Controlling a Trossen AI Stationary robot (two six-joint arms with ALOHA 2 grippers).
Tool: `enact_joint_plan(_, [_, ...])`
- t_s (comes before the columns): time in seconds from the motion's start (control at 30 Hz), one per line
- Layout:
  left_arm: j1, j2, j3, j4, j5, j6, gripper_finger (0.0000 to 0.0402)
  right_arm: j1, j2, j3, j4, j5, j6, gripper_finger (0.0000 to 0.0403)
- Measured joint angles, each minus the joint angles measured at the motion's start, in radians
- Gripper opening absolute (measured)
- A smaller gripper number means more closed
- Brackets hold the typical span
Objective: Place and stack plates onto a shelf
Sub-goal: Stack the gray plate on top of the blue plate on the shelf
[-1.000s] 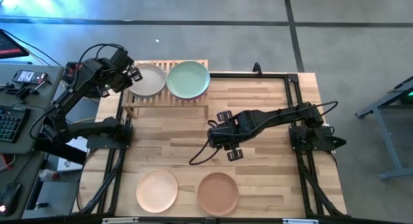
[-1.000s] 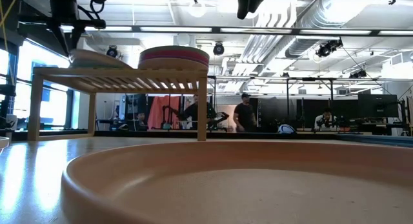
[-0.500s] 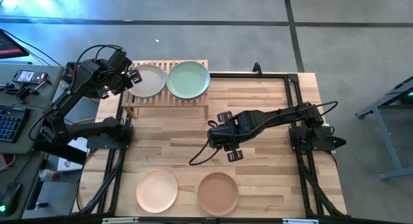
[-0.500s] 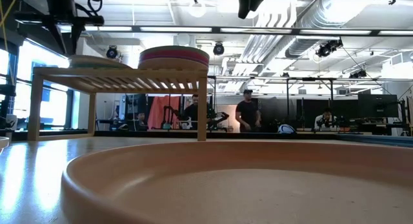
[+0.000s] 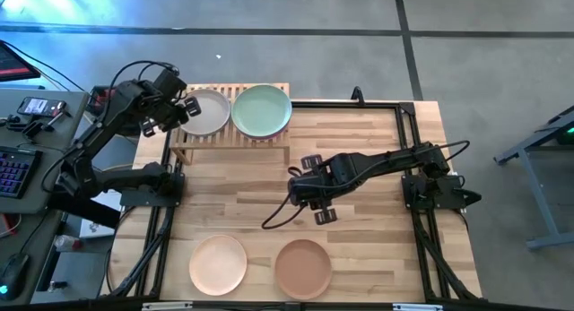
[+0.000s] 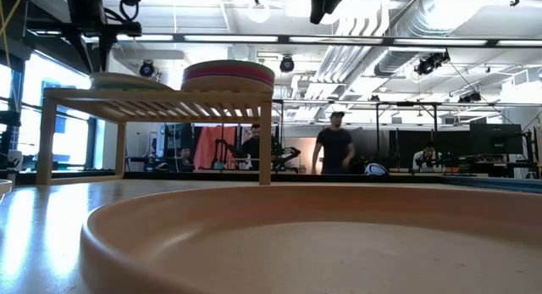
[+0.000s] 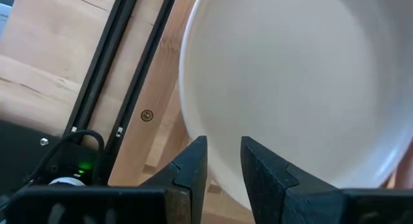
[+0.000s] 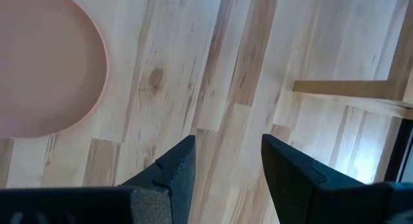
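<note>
The butcher-block table (image 5: 359, 168) carries the shelf (image 5: 193, 143) at its far left corner, a low slatted light-wood rack. On the shelf lie a cream plate (image 5: 205, 112) and, just beside it toward the table's middle, a mint green plate (image 5: 261, 110) topping a stack with magenta edges showing in the low view. The left gripper (image 5: 182, 108) sits at the cream plate's outer rim, fingers slightly parted and holding nothing; the plate lies flat on the slats. The right gripper (image 5: 314, 190) hovers over bare wood near the table's middle, open and empty. Opposite the shelf, near the front edge, a peach plate (image 5: 218, 263) and a brown plate (image 5: 303, 268) lie side by side. Beyond the table is grey floor; a person (image 6: 335, 147) stands in the workshop behind.
</note>
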Motion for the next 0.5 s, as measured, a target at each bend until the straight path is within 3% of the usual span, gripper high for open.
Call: enact_joint_plan(0.5, [-0.001, 0.109, 0.0, 0.006, 0.009, 0.069, 0.0083, -0.007, 0.0, 0.0, 0.02, 0.008, -0.008, 0.0154])
